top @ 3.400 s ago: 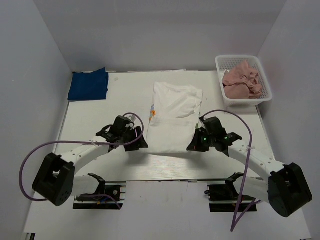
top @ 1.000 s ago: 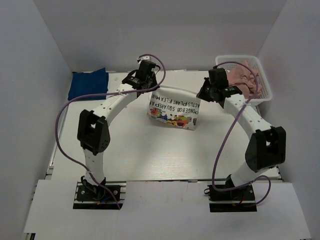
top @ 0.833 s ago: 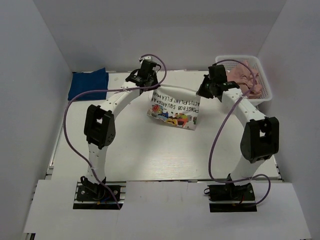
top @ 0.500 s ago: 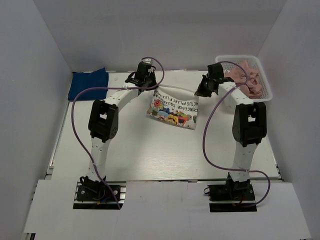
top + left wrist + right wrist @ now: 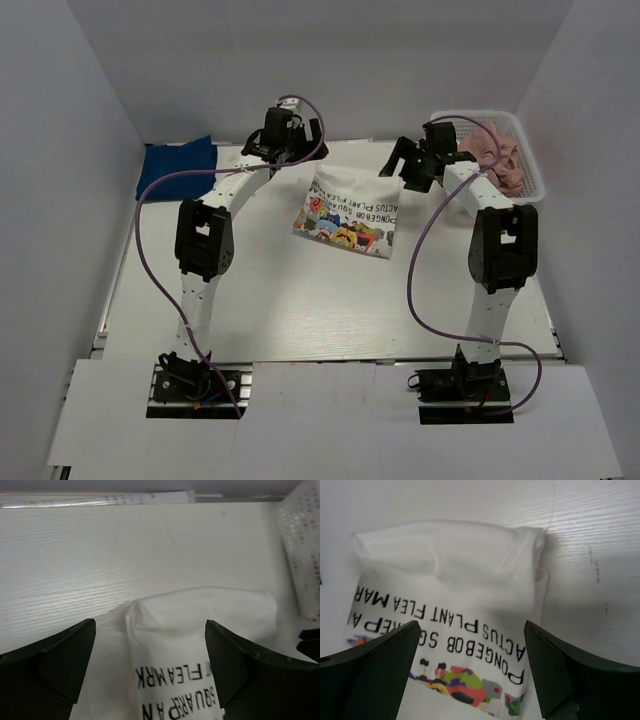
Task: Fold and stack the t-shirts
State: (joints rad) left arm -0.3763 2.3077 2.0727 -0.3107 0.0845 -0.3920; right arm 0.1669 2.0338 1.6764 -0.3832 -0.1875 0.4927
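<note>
Right now I have both arms stretched to the far side of the table (image 5: 300, 300). The left end effector (image 5: 285, 135) sits at about 11 o'clock and the right end effector (image 5: 413, 165) at about 1 o'clock. In the wrist views each has its fingers spread wide with nothing between them, so both are open and hold nothing.

The white printed t-shirt (image 5: 345, 215) lies folded just toward 12 o'clock from the table's middle, print and lettering facing up. The royal-blue t-shirt (image 5: 177, 167) rests folded at 10 o'clock. The dusty-pink t-shirt (image 5: 500, 160) is bunched in the mesh basket (image 5: 520, 195) at 2 o'clock, not yet folded.

My worry is the fold's far edge. From the left wrist view it looks puffy rather than creased, with a loose corner at its left end, so I judge it could relax open. If I pinch only the top layer to carry it to the blue one, the bundle would probably unroll in the air.

The right arm's purple cable (image 5: 409, 275) hangs close to the shirt's 3 o'clock edge, and a careless retreat could drag it across the cloth. That end effector is also near the basket and could nudge it if it swings wide.
</note>
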